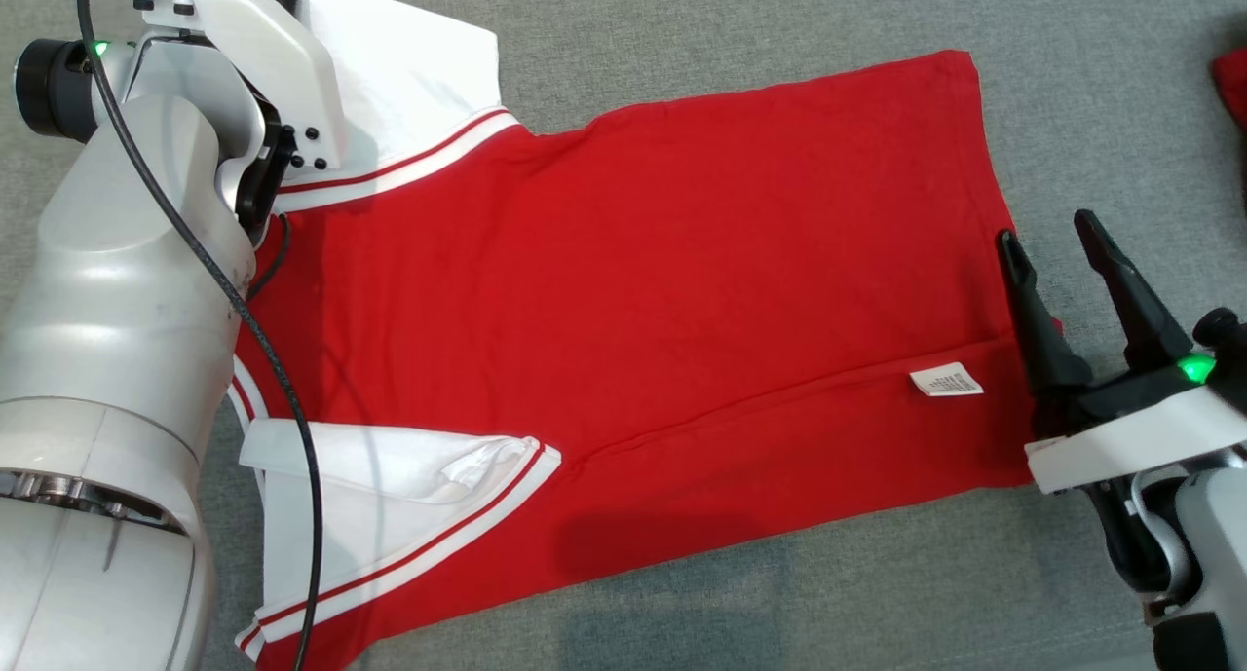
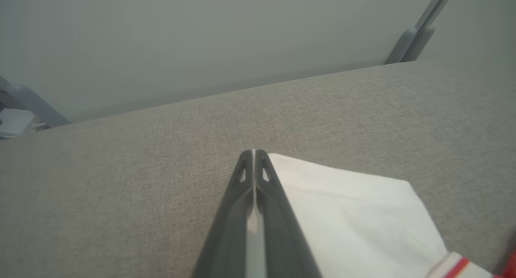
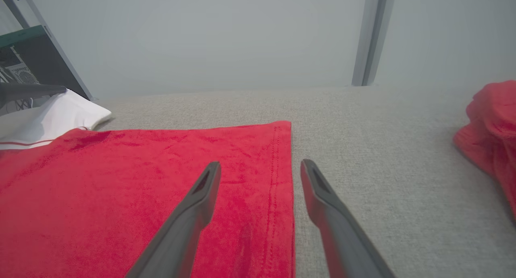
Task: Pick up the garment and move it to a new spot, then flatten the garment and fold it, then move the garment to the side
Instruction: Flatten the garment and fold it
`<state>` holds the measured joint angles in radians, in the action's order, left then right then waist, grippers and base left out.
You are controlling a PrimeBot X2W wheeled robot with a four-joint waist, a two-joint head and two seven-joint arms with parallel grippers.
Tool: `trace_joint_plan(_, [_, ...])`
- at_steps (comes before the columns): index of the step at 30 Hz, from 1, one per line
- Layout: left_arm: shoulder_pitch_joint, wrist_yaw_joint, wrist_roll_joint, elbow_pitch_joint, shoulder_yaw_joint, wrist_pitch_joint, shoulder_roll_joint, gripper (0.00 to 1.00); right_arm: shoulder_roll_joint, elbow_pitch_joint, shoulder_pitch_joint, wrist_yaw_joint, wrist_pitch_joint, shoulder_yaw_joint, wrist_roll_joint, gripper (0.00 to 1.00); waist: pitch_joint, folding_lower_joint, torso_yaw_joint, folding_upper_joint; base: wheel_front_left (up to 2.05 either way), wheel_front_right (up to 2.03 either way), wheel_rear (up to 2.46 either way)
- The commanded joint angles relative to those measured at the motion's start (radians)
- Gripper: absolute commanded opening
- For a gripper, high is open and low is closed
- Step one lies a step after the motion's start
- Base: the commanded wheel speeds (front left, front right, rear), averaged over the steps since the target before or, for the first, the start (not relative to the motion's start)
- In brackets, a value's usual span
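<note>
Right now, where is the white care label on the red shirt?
In the head view the care label lies at the right, on the red shirt near its hem, just left of the right gripper.

No text can be read here.
A small white care label (image 1: 946, 380) lies on the red shirt (image 1: 633, 291) near its hem. It carries rows of tiny grey print, but the letters are too small to read.

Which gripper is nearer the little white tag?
Right. The right gripper is just beside the small white fabric tag; the left gripper is at the far white sleeve.
</note>
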<state>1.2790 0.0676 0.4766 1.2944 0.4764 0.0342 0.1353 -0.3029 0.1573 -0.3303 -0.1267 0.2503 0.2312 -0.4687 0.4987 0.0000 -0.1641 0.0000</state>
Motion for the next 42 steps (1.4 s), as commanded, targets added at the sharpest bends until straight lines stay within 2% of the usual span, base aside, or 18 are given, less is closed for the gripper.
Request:
trace_joint_plan(1, [0.043, 0.007, 0.007, -0.025, -0.012, 0.017, 0.025, 0.00, -0.044, 0.000, -0.022, -0.004, 0.011, 0.027, -0.035, 1.00, -0.005, 0.0000, 0.011, 0.0000, 0.00, 0.00, 0.00])
trace_joint_plan(6, [0.053, 0.029, 0.022, -0.035, -0.011, 0.030, 0.015, 0.00, -0.130, 0.056, -0.130, -0.004, -0.067, 0.066, -0.208, 1.00, -0.004, 0.0000, 0.035, 0.0000, 0.00, 0.00, 0.00])
trace_joint_plan(12, [0.074, 0.045, 0.034, -0.053, -0.004, 0.038, 0.003, 0.00, -0.220, 0.125, -0.286, -0.004, -0.268, 0.125, -0.425, 1.00, 0.010, 0.0000, 0.059, 0.0000, 0.00, 0.00, 0.00])
trace_joint_plan(19, [0.092, 0.053, 0.040, -0.077, 0.011, 0.056, -0.010, 0.00, -0.258, 0.241, -0.459, -0.004, -0.447, 0.180, -0.601, 1.00, 0.026, 0.0000, 0.080, 0.0000, 0.00, 0.00, 0.00])
trace_joint_plan(23, [0.099, 0.055, 0.042, -0.085, 0.020, 0.062, -0.018, 0.00, -0.267, 0.331, -0.532, -0.004, -0.519, 0.227, -0.629, 1.00, 0.033, 0.0000, 0.092, 0.0000, 0.00, 0.00, 0.00])
trace_joint_plan(29, [0.107, 0.057, 0.046, -0.096, 0.034, 0.066, -0.029, 0.00, -0.269, 0.434, -0.612, -0.004, -0.548, 0.315, -0.600, 1.00, 0.044, 0.0000, 0.107, 0.0000, 0.00, 0.00, 0.00])
trace_joint_plan(41, [0.111, 0.060, 0.057, -0.101, 0.051, 0.071, -0.032, 0.00, -0.266, 0.503, -0.672, -0.004, -0.525, 0.448, -0.607, 1.00, 0.050, 0.0000, 0.120, 0.0000, 0.00, 0.00, 0.00])
trace_joint_plan(42, [0.112, 0.060, 0.058, -0.101, 0.053, 0.071, -0.031, 0.00, -0.268, 0.507, -0.676, -0.004, -0.520, 0.457, -0.610, 0.95, 0.050, 0.0000, 0.121, 0.0000, 0.00, 0.00, 0.00])
